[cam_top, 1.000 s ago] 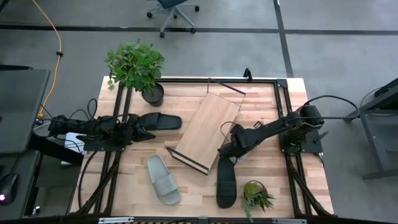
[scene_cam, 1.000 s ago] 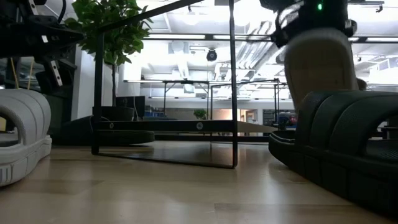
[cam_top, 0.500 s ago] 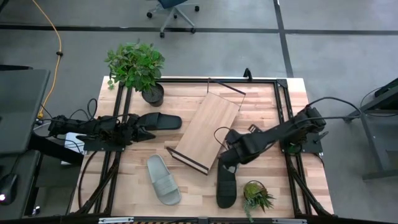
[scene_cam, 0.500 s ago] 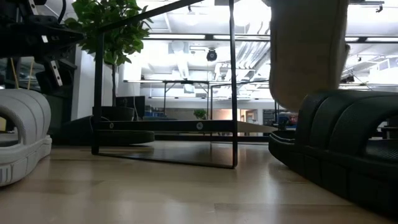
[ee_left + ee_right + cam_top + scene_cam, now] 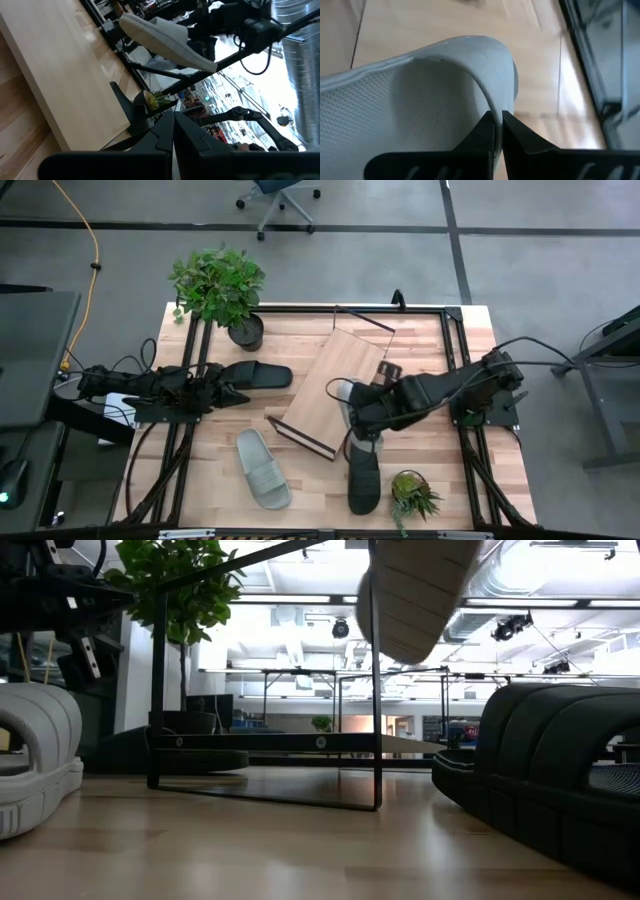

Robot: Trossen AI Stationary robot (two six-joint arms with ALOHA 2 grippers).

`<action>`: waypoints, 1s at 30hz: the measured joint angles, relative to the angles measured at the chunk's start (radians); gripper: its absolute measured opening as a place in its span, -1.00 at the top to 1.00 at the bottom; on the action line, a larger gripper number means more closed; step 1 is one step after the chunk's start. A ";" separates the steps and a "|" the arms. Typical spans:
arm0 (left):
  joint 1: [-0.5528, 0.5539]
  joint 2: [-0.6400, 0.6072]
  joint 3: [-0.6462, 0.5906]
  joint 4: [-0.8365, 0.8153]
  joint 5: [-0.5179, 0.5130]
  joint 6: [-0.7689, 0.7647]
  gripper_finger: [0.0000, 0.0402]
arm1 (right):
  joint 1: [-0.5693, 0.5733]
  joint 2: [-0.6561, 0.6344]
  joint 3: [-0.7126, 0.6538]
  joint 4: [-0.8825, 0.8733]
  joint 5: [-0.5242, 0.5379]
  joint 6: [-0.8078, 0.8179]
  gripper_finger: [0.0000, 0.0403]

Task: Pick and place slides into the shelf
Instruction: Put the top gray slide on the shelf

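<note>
Two potted plants are standing on the light-wood table (image 5: 200, 480): a leafy plant (image 5: 218, 285) at the far left corner and a small spiky plant (image 5: 412, 496) at the near right edge; grey floor is surrounding the table, with an office chair (image 5: 277, 195) beyond it, and the low view is looking into a bright hall of ceiling pipes and lamps. The shelf (image 5: 333, 390), a pale plank in a thin dark wire frame, is lying askew across the middle of the table. The right gripper (image 5: 497, 131) is pinching its fingers tight on the strap edge of a pale grey-green slide (image 5: 352, 402), which is hanging in the air just beside the shelf's near right edge; its ribbed sole (image 5: 415, 595) is showing high in the low view. A second pale slide (image 5: 262, 468) is lying near the front left; a black slide (image 5: 363, 476) is lying just beside the spiky plant; another black slide (image 5: 256, 375) is resting left of the shelf, with the left gripper (image 5: 236, 393), its fingers shut on nothing, waiting just beside it.
</note>
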 joint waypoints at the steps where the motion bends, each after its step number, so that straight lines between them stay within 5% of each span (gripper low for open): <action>1: 0.000 0.000 0.000 0.000 0.000 0.000 1.00 | -0.008 0.000 0.003 0.015 0.010 -0.049 1.00; 23: 0.000 0.000 0.000 0.000 -0.007 0.000 1.00 | -0.125 -0.001 -0.171 0.481 0.071 -0.910 1.00; 30: 0.000 0.000 0.000 0.000 -0.007 0.000 1.00 | -0.143 -0.001 -0.283 0.664 0.038 -1.030 1.00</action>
